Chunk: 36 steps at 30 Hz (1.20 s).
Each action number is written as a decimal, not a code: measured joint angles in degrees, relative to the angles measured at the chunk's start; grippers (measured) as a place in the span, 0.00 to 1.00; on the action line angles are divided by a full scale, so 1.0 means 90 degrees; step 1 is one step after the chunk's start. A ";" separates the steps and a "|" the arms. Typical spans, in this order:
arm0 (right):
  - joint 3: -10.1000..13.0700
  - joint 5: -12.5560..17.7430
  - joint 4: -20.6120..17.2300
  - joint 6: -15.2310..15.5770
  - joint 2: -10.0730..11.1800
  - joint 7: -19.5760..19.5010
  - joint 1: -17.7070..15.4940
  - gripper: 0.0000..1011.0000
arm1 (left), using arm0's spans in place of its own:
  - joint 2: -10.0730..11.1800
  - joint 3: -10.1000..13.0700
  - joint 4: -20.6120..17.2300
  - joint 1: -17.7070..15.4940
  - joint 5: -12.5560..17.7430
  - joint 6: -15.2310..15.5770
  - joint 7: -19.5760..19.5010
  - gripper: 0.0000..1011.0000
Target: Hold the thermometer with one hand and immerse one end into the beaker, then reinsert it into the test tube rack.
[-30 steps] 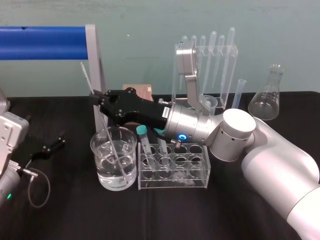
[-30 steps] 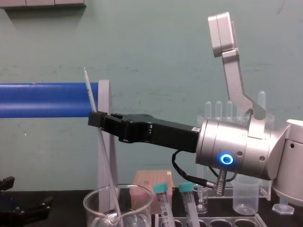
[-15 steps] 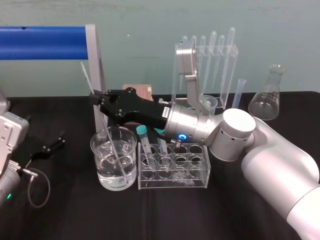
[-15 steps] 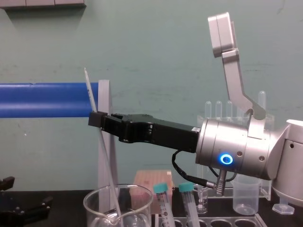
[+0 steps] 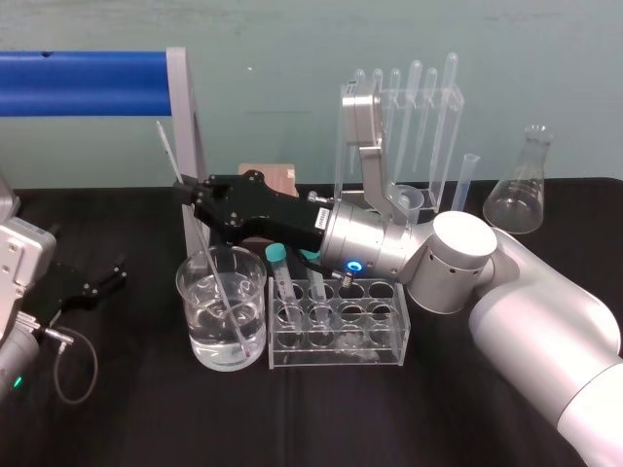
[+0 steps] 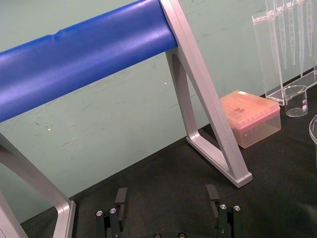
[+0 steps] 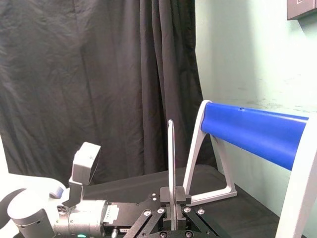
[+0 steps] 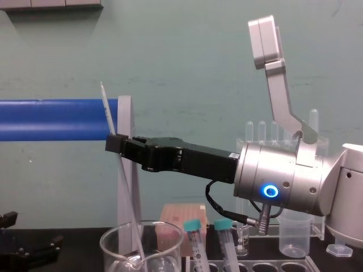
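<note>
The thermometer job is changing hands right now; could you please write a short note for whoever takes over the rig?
Right gripper: shut on the thermometer, up high above the beaker.
Left gripper: open, parked low at the table's left side.
Thermometer: tilted, its lower end down in the beaker's clear liquid.
Rack: just right of the beaker, touching or nearly so, with several free holes.
Done: pickup and immersion.
Left: lift the thermometer clear of the beaker, move it over the rack, lower it into a free hole and release.
</note>
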 joint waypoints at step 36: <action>0.0223 0.0246 -0.0488 0.0076 0.0075 -0.0041 0.0037 0.06 | 0.0000 0.0000 0.0000 0.0000 0.0000 0.0000 0.0000 1.00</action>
